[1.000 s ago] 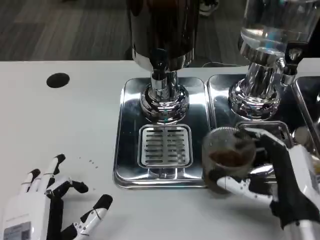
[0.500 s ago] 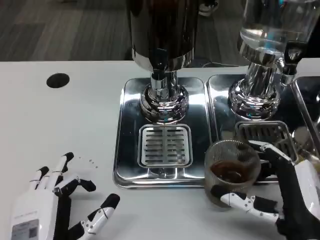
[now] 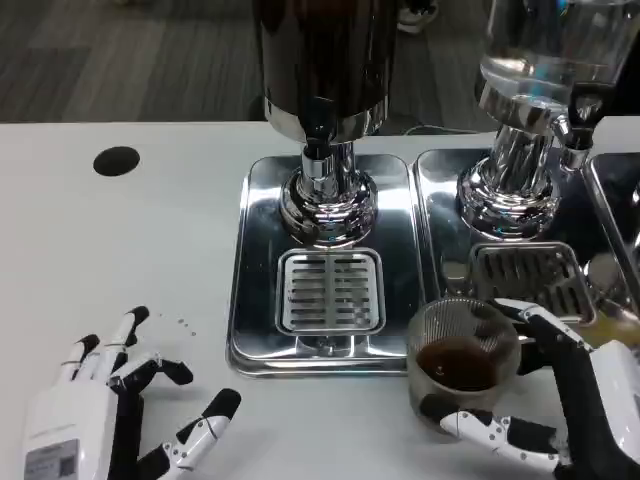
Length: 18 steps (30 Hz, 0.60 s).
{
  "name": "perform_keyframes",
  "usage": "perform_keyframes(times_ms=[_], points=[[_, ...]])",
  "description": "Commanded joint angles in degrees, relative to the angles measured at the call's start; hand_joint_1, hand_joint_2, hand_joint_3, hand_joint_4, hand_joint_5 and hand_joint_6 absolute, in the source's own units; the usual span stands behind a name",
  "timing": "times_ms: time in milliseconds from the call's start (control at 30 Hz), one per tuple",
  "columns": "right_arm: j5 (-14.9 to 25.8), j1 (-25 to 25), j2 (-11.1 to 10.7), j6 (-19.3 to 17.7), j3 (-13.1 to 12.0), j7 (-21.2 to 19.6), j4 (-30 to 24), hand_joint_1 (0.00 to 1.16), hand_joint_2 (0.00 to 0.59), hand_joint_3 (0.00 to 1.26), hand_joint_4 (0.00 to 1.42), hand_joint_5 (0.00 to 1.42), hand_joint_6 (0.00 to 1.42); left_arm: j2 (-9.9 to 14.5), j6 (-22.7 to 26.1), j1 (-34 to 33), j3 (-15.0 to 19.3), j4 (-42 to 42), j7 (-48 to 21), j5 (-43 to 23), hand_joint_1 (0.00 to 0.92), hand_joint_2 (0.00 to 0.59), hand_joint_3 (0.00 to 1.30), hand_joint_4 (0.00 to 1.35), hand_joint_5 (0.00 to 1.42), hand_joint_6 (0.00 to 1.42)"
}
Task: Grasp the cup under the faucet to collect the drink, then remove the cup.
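A clear ribbed cup (image 3: 462,362) with dark drink in its bottom stands at the front right corner of the left steel drip tray (image 3: 258,290). My right hand (image 3: 570,410) holds the cup from its right side, thumb below and fingers along its far rim. The dark dispenser's faucet (image 3: 320,165) stands behind the tray's grate (image 3: 330,292), with nothing under it. At the lower left, my left hand (image 3: 95,415) hovers over the white table with its fingers spread and nothing in it.
A second dispenser with a clear tank (image 3: 545,60) stands on the right steel tray (image 3: 445,210), with its own grate (image 3: 528,280). A black round hole (image 3: 116,160) marks the table at the far left.
My right hand has carried the cup toward me, from over the right tray's front left corner down to the tray's front edge. The left hand shifted slightly.
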Motion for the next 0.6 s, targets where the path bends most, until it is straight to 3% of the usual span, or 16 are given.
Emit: perform_keyframes(times_ms=[33,267,600], points=[[-1.5,-0.6,-0.2,-4.5,0.1,-4.4,1.6,0.88,0.22,0.73,0.83,0.71,0.6,0.0,0.3,0.2,-0.3,0.1,0.1,0.5,0.0,0.146,0.66,0.13,0.24,0.15],[-4.4,-1.6,-1.0,-5.6,0.9,-6.6,4.5,0.87,0.221,0.71,0.82,0.69,0.6,0.2,1.5,0.8,-0.8,-0.7,0.4,2.0,0.0,0.146,0.66,0.13,0.24,0.15],[-4.8,-3.3,-1.6,-6.1,1.7,-6.9,6.8,0.84,0.214,0.67,0.76,0.67,0.6,0.2,1.7,1.6,-0.2,-2.0,0.1,1.9,0.0,0.146,0.66,0.13,0.24,0.15]])
